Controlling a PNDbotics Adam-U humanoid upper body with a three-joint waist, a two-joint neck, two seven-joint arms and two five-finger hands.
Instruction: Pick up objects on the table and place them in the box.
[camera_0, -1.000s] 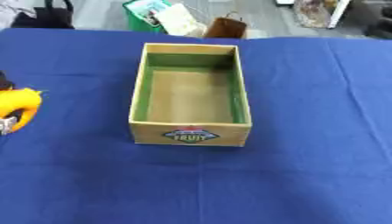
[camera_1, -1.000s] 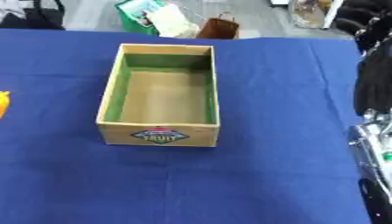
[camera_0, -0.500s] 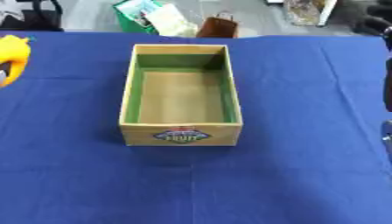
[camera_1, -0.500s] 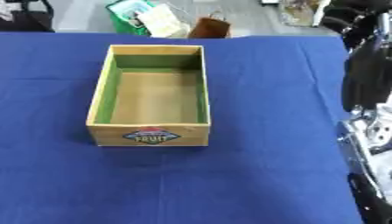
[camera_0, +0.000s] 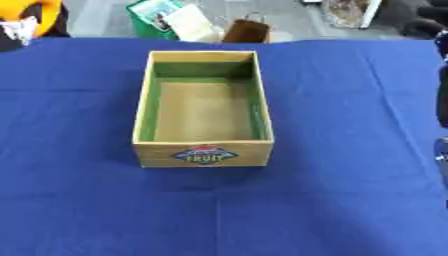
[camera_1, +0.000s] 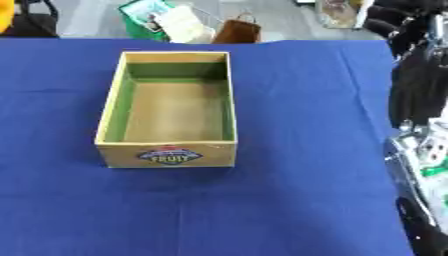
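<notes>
Box (camera_0: 203, 107): wooden, open-topped, green inner walls, bare brown floor, nothing inside. It sits upright on the surface (camera_0: 350, 200), which is covered in blue cloth, about midway across and somewhat toward the far edge. A label reading "FRUIT" (camera_0: 203, 155) faces the camera on the near end wall.

Yellow object (camera_0: 33, 11): seen at the upper left corner of the left eye view, raised beyond the surface's far left edge, well apart from the box. Something pale and something dark show beside it; I cannot tell whether that is the left hand, nor how its fingers stand.

Right arm (camera_1: 420, 95): black and silver, along the right edge of the right eye view. Its hand can be seen there.
</notes>
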